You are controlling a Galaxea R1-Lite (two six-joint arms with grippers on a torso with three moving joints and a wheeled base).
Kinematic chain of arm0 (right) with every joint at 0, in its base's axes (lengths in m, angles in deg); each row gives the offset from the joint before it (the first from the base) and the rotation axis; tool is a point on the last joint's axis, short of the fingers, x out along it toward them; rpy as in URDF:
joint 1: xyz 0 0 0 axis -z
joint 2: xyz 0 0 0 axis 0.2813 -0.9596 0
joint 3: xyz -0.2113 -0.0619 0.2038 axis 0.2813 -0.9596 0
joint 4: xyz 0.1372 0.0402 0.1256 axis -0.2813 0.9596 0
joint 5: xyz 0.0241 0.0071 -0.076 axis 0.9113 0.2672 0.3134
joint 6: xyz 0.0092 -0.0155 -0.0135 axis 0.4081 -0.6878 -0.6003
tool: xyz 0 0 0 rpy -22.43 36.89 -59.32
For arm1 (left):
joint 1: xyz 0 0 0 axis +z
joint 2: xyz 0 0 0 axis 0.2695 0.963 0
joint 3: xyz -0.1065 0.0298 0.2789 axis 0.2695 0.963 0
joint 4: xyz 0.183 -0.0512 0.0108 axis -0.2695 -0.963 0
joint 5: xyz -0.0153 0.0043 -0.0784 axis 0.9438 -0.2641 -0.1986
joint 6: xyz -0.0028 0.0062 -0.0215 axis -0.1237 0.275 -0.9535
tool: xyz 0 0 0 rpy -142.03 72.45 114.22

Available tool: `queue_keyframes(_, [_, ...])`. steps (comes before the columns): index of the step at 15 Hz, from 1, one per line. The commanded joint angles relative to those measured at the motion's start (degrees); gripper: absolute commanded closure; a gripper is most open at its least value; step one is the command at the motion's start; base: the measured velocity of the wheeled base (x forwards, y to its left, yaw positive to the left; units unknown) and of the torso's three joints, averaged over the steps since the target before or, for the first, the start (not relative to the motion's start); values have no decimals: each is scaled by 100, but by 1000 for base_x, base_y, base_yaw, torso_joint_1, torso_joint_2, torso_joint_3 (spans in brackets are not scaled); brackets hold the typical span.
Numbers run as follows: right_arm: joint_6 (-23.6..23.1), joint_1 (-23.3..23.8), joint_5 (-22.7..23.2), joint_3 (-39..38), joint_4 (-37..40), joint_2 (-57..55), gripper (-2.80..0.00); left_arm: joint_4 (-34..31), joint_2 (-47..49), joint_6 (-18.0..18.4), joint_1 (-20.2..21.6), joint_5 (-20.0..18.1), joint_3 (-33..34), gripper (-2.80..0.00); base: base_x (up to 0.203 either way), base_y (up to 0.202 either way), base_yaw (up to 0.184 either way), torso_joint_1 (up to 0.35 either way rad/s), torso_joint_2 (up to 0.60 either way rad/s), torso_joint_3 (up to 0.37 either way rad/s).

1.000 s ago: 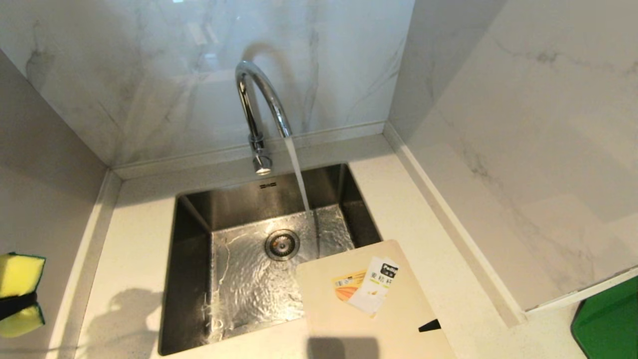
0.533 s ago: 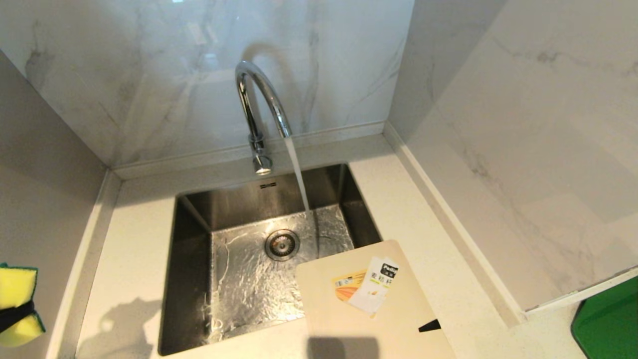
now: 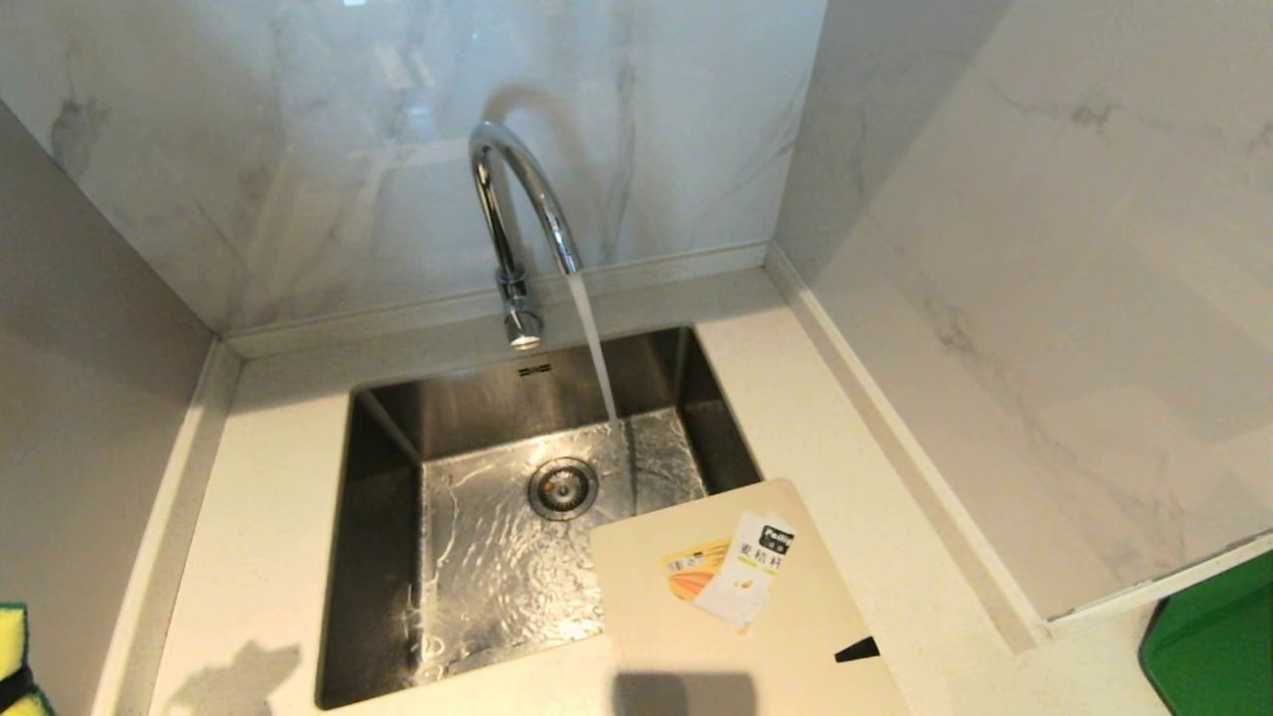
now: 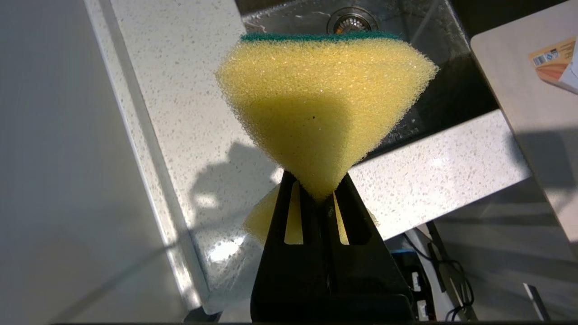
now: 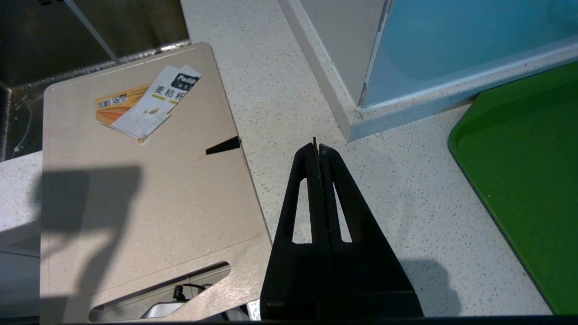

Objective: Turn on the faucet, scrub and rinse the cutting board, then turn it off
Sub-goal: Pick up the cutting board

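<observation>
Sponge [image 4: 325,108], pinched in closed left gripper [image 4: 321,198], lower than before; water-filmed sink [image 3: 383,557].

Your head view looks steeply down on the sink [image 3: 378,557] in the counter's back corner. Both wrist views sit close above the counter's front edge, sharing the cutting board [image 5: 149,189].

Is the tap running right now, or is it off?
On. A stream of water falls from the faucet spout into the sink, whose floor is rippled and wet around the drain.
</observation>
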Motion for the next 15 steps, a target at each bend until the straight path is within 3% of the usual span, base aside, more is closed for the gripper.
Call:
queue_keyframes(1, [3, -2, 0, -9, 0, 0, 0, -1, -669, 14, -1, 99, 398, 0, 0, 0, 0, 0, 0, 0])
queue_keyframes(6, [3, 0, 0, -9, 0, 0, 0, 59, -1439, 294, 79, 137, 1143, 0, 0, 0, 0, 0, 0, 0])
queue_keyframes(9, [3, 0, 0, -9, 0, 0, 0, 588, -1910, 400, 285, 156, 1708, 0, 0, 0, 0, 0, 0, 0])
queue_keyframes(15, [3, -6, 0, -9, 0, 7, 0, 237, -2853, 399, 317, 357, 1783, 0, 0, 0, 0, 0, 0, 0])
